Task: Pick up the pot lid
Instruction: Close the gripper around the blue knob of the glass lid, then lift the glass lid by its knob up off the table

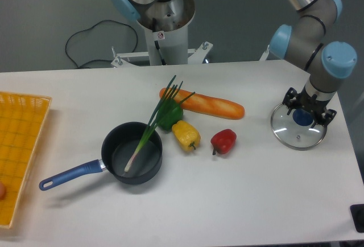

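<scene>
"White tabletop all round. See the fingers of the gripper?"

"Yes, toward the right of the view. Look open, standing apart across the blue knob."

"Touching it?"

"Can't tell from this view."

"And the pot lid?"

"Lies flat on the table, just below the fingers, with the knob between them."

"See what else, left of the fingers?"

"Nearest, a red pepper. Beyond, a yellow pepper, then a green pepper near a long orange-brown loaf."

"And well apart from the fingers?"

"Past the peppers, a black pan with a spring onion leaning out. Farthest off, a yellow crate."
</scene>
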